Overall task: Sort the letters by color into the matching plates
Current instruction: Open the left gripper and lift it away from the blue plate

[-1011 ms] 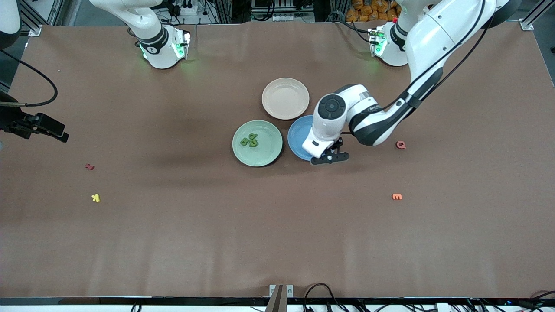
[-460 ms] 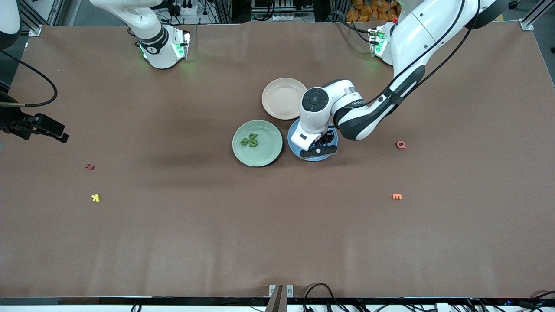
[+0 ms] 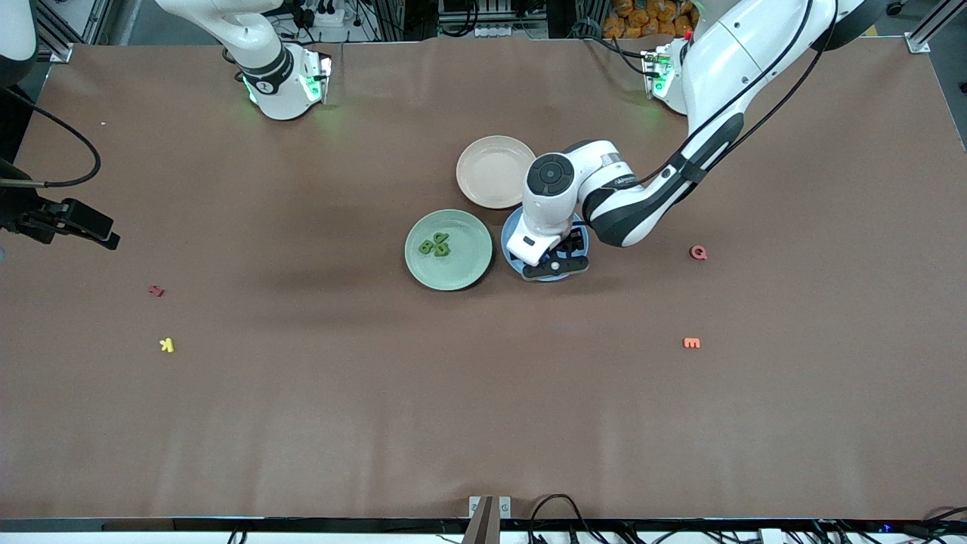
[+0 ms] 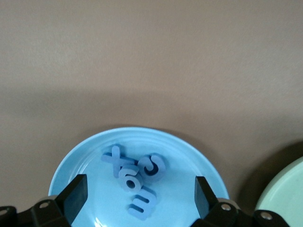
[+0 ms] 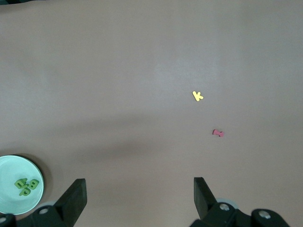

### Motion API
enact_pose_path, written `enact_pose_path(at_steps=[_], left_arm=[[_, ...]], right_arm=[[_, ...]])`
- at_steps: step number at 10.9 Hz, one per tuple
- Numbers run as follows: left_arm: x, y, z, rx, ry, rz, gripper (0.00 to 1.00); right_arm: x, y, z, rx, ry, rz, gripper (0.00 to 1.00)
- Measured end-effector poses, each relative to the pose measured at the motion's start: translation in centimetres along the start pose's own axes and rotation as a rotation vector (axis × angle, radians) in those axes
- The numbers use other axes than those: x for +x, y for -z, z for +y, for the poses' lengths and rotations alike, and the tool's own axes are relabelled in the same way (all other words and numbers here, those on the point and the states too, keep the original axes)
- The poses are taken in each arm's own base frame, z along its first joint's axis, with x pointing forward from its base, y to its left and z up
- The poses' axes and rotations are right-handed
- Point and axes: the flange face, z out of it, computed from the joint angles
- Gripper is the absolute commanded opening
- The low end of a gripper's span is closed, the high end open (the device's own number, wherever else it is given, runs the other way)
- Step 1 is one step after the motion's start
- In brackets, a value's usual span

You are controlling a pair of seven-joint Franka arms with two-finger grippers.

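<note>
Over the blue plate [image 4: 90,156], which holds four blue letters [image 4: 135,182], the left gripper [image 4: 138,194] hangs with fingers apart and empty, while the right gripper [image 5: 139,191], also spread, waits well away toward the right arm's end.

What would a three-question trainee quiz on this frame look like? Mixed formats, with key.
1. True or false: the left gripper is shut on a blue letter.
2. Multiple choice: which plate holds no letters? A) green plate B) blue plate C) beige plate
3. Fill in: the yellow K lies on the table toward the ____ arm's end.

Key
1. False. Its fingers stand apart over the blue plate, and the blue letters lie loose in the plate between them.
2. C. The green letters sit in the green plate and the blue ones in the blue plate.
3. Right. The right gripper hangs open above that end of the table.
</note>
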Motion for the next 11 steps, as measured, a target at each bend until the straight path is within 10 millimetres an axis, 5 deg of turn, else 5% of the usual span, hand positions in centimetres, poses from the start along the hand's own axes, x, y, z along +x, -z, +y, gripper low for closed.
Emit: enact_pose_path(at_steps=[8,11], left_arm=[[3.7,3.0,-0.6,0.042,-0.006,0.025,1.00],[5.7,3.1,-2.4,0.053,-0.041,0.024,1.00]], right_arm=[[0.0,0.0,0.0,0.000,0.000,0.000,1.00],[0.0,0.0,0.0,0.000,0.000,0.000,1.00]])
